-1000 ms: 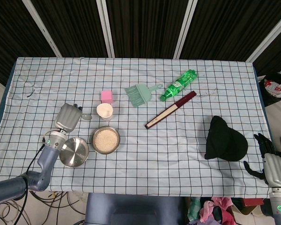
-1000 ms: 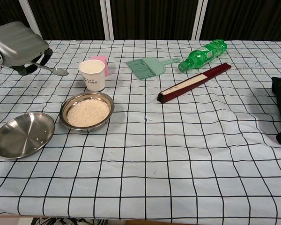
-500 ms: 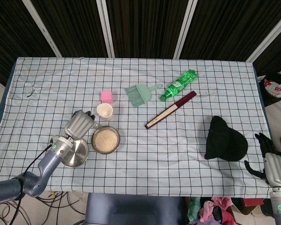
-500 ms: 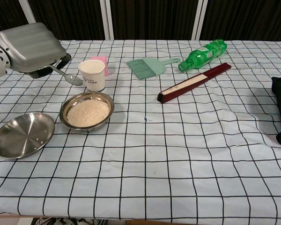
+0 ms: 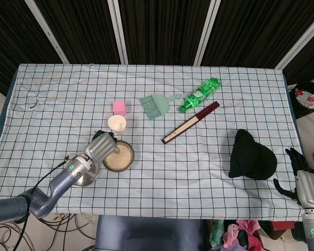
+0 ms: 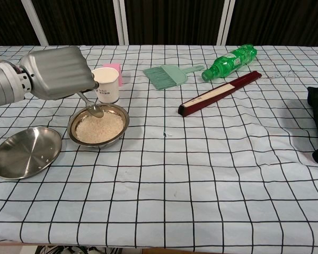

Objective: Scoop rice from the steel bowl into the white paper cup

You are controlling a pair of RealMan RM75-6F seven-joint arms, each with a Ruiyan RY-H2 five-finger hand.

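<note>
A steel bowl (image 5: 122, 158) (image 6: 99, 126) of rice stands at the table's front left. Just behind it is the white paper cup (image 5: 117, 124) (image 6: 106, 83), upright. My left hand (image 5: 102, 146) (image 6: 58, 72) holds a metal spoon (image 6: 93, 109) and hovers over the bowl's left rim. The spoon's bowl hangs just above the rice at the far edge. My right hand (image 5: 303, 184) rests off the table's front right corner in the head view, holding nothing, fingers apart.
An empty steel plate (image 5: 86, 175) (image 6: 25, 151) lies left of the bowl. A pink block (image 5: 119, 107) stands behind the cup. Further right are a green brush (image 5: 156, 105), a green bottle (image 5: 199, 94), a dark red folded fan (image 5: 190, 122) and a black cap (image 5: 253, 156).
My left hand has moved right and towards the front with the spoon, from left of the cup to above the rice bowl. The spoon's tip has come down near the rice.
</note>
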